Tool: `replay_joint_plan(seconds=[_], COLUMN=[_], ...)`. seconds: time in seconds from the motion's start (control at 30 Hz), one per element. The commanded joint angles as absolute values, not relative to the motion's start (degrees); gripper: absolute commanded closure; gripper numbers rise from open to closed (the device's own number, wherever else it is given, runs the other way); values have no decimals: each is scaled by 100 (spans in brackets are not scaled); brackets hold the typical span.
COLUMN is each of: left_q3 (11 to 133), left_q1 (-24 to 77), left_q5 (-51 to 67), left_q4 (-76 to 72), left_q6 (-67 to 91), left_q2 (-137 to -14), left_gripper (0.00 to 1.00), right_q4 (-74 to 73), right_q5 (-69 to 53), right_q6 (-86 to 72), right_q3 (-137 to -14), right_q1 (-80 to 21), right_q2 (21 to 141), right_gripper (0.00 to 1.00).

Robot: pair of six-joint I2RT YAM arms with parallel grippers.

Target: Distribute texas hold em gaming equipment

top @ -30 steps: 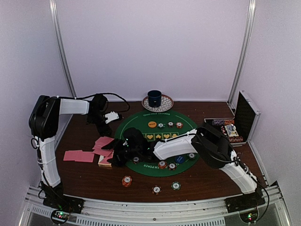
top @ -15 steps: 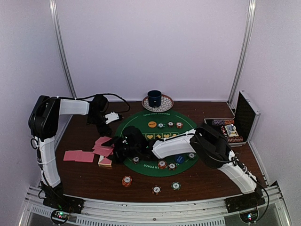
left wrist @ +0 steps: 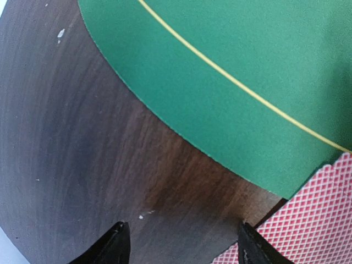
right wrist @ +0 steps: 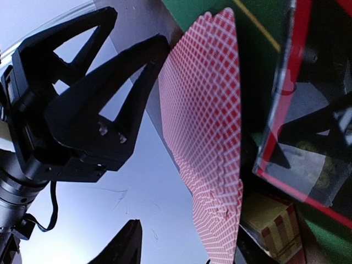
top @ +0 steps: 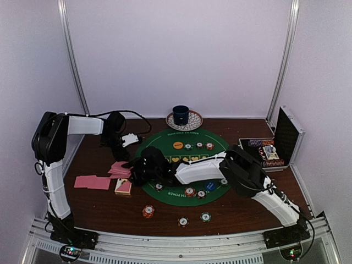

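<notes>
Pink-backed cards (top: 117, 168) lie fanned on the brown table left of the green mat, and more lie farther left (top: 92, 182). My right gripper (top: 133, 169) reaches across the mat to them. In the right wrist view it (right wrist: 184, 250) is open, with a pink card (right wrist: 212, 137) standing against its right finger. My left gripper (top: 123, 153) hovers just behind the cards. It is open and empty (left wrist: 181, 250), with a card corner (left wrist: 316, 220) by its right finger. Striped chips (top: 148, 211) sit at the near table edge and on the mat (top: 190, 192). An orange disc (top: 177, 145) and a blue disc (top: 210, 186) lie on the mat.
A card box (top: 124, 187) lies beside the right gripper, next to a red-edged dark piece (right wrist: 291, 126). An open case of chips (top: 269, 151) stands at the right. A dark blue cup on a saucer (top: 181, 115) stands behind the green mat (top: 165, 140).
My right gripper has moved a little farther back, over the fanned pink cards, which now look more bunched. The left gripper has barely shifted.
</notes>
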State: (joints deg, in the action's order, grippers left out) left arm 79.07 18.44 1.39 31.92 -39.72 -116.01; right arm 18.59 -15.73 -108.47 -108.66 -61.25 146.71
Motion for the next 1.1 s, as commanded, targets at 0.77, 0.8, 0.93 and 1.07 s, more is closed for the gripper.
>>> replay_joint_plan(seconds=[0.77, 0.8, 0.93, 1.07], left_q3=[8393, 8399, 8414, 8420], left_q1=[1812, 1803, 1784, 1768], left_q5=[408, 420, 460, 496], left_q4=[4753, 4770, 4845, 4881], left_q6=[-4051, -4047, -4023, -3999], left_q2=[-12169, -12167, -12173, -12174], left_gripper=[42, 42, 43, 45], right_q4=[1287, 1280, 1080, 903], right_q5=[-1009, -1001, -986, -943], right_q6=[-10903, -10905, -10899, -10886], right_q3=[-11428, -11445, -11720, -12027], right_q1=[-5959, -5952, -5939, -5933], right_q2=[14939, 14952, 15072, 15227], right_gripper=[67, 68, 70, 74])
